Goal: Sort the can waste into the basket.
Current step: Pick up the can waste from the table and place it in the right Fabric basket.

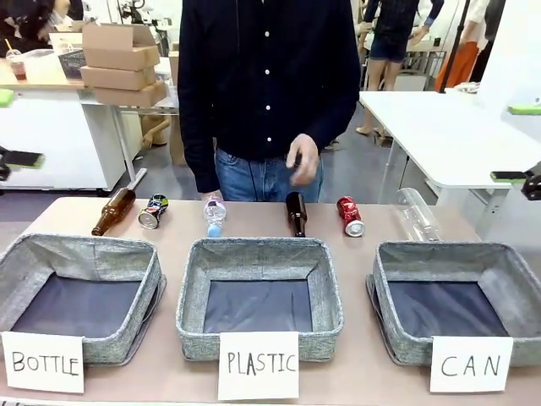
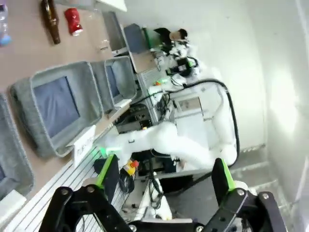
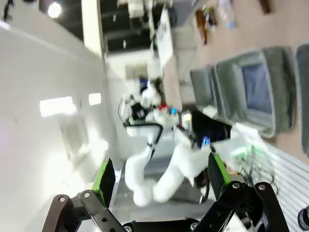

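Step in hand, as I am judging it: the first reach for a can, with nothing lifted yet. The left gripper [image 2: 161, 166] is standing spread, with nothing between its green pads. The right gripper [image 3: 159, 166] is likewise spread and empty. Both are hanging off the table's [image 1: 359, 254] side edges, well apart from the cans. The red can [image 1: 350, 216] is lying along the far edge, right of middle, near a brown bottle [image 1: 295, 213]. The dark can [image 1: 153, 211] is lying toward the far left corner. The basket [image 1: 448, 250] is sitting at the near right corner, its CAN card [image 1: 471, 364] propped at the near edge. The right arm is looking better placed for the red can: it should be closing across the can's body while keeping clear of the bottle and the person's hand [image 1: 303, 159] above the far edge. The front view is giving both cans and the card lettering. The wrist views are giving the finger spread, which the front view is also catching at its side edges.
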Controlling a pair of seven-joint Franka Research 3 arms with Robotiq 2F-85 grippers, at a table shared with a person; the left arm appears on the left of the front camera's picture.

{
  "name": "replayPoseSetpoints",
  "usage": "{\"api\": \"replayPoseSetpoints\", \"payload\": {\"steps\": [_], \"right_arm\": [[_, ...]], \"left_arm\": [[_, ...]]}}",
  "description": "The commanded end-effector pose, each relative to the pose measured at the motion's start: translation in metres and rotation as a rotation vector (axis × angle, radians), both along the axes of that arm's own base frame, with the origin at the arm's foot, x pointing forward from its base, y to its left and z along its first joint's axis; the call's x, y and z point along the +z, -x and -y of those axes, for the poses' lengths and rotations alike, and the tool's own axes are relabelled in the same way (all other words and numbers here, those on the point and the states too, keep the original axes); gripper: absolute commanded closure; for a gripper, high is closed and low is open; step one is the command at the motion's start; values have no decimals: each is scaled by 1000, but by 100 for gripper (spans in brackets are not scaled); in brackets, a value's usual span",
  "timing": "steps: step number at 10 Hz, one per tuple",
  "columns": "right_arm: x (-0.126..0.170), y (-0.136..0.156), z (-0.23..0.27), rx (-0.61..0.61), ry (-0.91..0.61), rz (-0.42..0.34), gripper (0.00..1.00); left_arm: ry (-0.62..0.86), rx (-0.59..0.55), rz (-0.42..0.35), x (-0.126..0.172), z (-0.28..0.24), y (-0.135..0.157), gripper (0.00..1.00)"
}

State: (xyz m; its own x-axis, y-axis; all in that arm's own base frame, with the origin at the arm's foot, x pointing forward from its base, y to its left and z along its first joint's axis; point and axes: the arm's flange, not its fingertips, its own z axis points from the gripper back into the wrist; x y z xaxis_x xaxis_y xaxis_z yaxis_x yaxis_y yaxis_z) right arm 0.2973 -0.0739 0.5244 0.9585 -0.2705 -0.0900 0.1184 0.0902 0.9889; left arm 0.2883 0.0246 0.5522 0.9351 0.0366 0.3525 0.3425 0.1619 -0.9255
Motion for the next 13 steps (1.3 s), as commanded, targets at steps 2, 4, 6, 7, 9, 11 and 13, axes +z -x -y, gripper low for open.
{"api": "replayPoseSetpoints", "payload": {"steps": [2,4,6,7,9,11,13], "right_arm": [[1,4,-15,101,-18,11,0],[1,4,-15,101,-18,11,0],[1,4,-15,101,-18,11,0],[1,4,-15,101,-18,11,0],[1,4,-15,101,-18,11,0],[1,4,-15,101,-18,11,0],[1,4,-15,101,-18,11,0]], "left_arm": [[0,0,0,0,0,0,0],[0,0,0,0,0,0,0],[0,0,0,0,0,0,0],[0,0,0,0,0,0,0],[0,0,0,0,0,0,0],[-305,96,106,21,10,-4,0],[-724,125,98,29,40,-63,0]]}}
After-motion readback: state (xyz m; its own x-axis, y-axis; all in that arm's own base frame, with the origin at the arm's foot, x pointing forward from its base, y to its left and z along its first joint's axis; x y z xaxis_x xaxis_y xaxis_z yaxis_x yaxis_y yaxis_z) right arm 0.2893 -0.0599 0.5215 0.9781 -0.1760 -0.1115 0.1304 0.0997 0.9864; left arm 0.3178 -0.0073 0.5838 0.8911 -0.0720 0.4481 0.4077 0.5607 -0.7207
